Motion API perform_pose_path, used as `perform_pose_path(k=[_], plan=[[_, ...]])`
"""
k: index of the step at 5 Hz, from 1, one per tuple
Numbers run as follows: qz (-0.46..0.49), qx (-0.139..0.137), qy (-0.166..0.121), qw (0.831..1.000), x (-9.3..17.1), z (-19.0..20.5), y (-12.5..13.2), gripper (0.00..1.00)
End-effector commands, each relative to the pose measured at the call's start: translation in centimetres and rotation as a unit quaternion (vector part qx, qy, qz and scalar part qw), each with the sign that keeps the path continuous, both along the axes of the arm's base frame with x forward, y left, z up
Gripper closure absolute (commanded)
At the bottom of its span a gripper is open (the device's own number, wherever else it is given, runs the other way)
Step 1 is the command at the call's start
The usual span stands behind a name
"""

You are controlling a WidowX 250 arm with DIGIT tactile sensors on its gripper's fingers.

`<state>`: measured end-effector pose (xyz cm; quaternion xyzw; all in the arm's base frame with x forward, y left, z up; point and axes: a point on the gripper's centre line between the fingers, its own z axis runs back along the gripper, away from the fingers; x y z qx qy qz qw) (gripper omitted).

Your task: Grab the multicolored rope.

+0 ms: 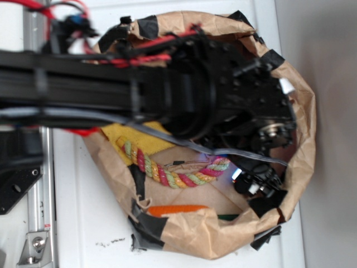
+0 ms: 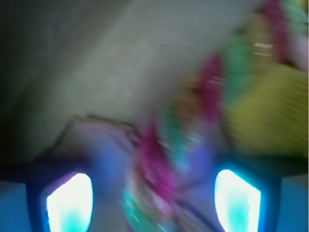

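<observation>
1. While the arm reached down into the brown paper bag (image 1: 298,162), the multicolored rope (image 1: 167,172) was seen lying across the bag's floor, one end resting on the yellow cloth (image 1: 136,137) and the other end running under the gripper (image 1: 257,181).
2. In the blurred wrist view, the rope (image 2: 159,174) was found between the two glowing fingertips (image 2: 70,203), which stood apart on either side of it; no clamping on the strands could be made out.
3. For a sound grasp, it was judged that the fingers should be lowered until the twisted strands sat fully between them, then brought together squarely across the rope's thickness, not on a loose end.
4. The orange carrot-like toy (image 1: 178,210) was seen near the bag's lower wall, apart from the rope, and was to be left alone.
5. Room for movement was judged to be tight: the crumpled paper walls, patched with black tape (image 1: 146,222), rose close around the gripper, so a straight vertical lift was considered safer than any sideways sweep.
6. Outside the bag, the white table (image 1: 83,195) offered open space.
</observation>
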<state>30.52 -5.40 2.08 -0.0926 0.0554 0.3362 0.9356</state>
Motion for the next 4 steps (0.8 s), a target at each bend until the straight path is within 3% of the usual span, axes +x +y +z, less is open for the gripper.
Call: perform_pose_path(k=[1, 2, 3, 4], plan=[[0.060, -0.017, 0.004, 0.998, -0.8, -1.7, 1.1, 1.00], [-0.036, 0.002, -0.011, 0.999, 0.1, -0.9, 1.8, 1.00], [-0.108, 0.051, -0.046, 0.992, 1.3, 0.8, 2.6, 1.00], [-0.220, 0.102, -0.072, 0.968, 3.7, 2.2, 3.6, 1.00]])
